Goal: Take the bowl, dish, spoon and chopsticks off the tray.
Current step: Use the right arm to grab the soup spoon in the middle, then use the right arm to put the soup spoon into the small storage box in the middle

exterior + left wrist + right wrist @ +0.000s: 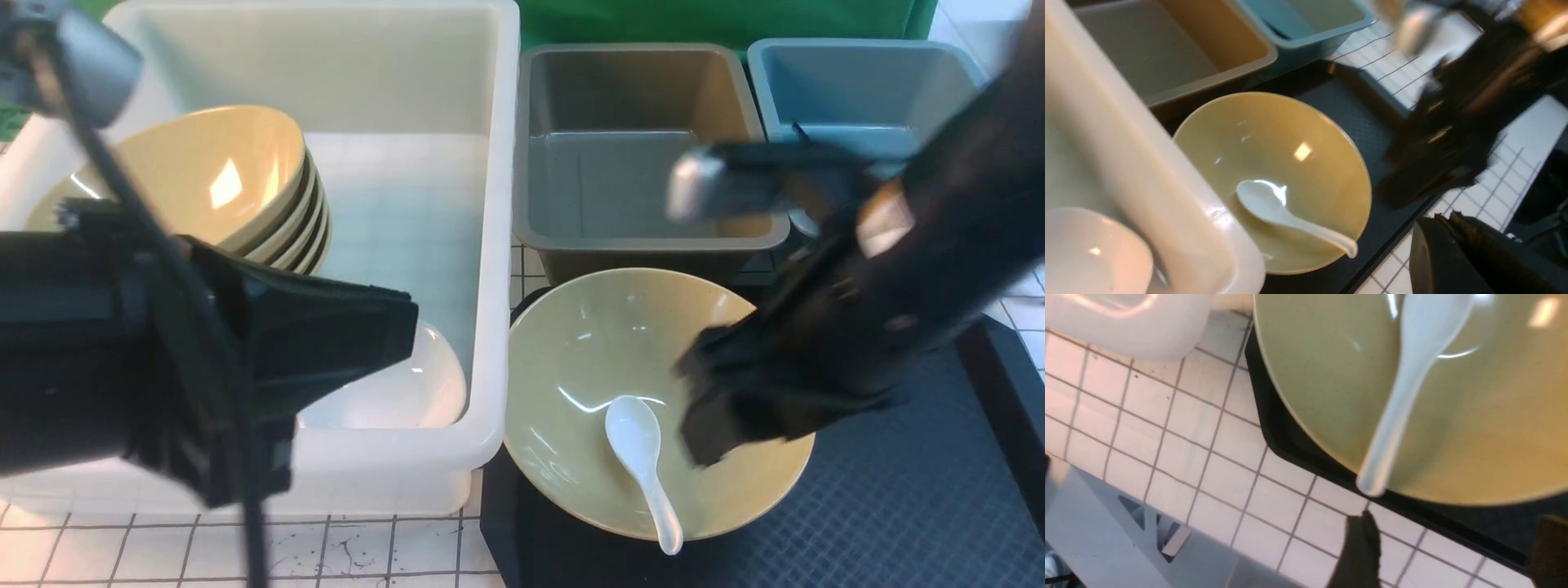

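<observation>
A yellow bowl point(588, 359) stands on the black tray point(898, 506) at its left end. The white spoon point(641, 453) lies in it, handle over the near rim. My right gripper point(718, 425) hangs open and empty over the bowl's right side. In the right wrist view its fingers point(1363, 543) stand wide apart near the spoon's handle point(1392, 416). My left gripper point(400, 327) is shut and empty above the white tub point(490, 245). The small white dish point(416, 392) lies in the tub. A thin dark shape in the blue bin point(857, 90) may be the chopsticks.
Several yellow bowls point(212, 180) lean stacked in the tub's far left. A grey bin point(637, 163) stands behind the bowl, and the blue bin is to its right. The tray's right half shows bare. White tiled tabletop point(367, 555) lies in front.
</observation>
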`<action>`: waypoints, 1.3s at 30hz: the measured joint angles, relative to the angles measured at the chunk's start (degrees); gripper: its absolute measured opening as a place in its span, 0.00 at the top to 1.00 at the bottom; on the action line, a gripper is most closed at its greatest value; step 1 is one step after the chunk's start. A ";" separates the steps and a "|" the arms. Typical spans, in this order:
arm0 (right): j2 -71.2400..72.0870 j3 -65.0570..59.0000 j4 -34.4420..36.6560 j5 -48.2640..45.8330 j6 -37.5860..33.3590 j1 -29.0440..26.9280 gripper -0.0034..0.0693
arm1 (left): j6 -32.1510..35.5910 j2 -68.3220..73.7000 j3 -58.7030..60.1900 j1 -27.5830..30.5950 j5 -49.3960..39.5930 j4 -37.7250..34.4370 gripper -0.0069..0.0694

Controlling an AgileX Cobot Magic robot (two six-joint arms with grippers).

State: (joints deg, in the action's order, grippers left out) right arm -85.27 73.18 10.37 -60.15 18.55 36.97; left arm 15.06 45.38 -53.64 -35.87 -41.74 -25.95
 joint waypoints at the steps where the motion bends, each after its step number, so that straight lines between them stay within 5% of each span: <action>1: -0.34 0.00 0.00 0.21 0.00 0.15 0.22 | 0.13 -0.12 0.00 0.00 0.00 -0.16 0.91; 19: -17.14 0.00 -0.03 8.29 -3.64 1.33 0.25 | 1.00 -1.62 0.00 0.00 -0.14 -1.50 0.91; 24: -18.17 0.08 -0.02 8.64 -6.63 1.33 0.41 | 1.66 -1.62 0.00 0.00 -0.14 -1.50 0.91; 32: -18.35 5.76 -0.78 5.27 -11.05 1.33 0.83 | 1.78 -1.62 0.00 0.00 -0.14 -1.50 0.91; 39: -17.81 17.17 -8.22 -2.95 -9.92 0.08 0.86 | 1.78 -1.62 0.00 0.00 -0.19 -1.50 0.91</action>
State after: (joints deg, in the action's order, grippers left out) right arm -103.08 90.35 2.15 -63.10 8.63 37.05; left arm 16.84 43.77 -53.64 -35.87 -41.92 -27.45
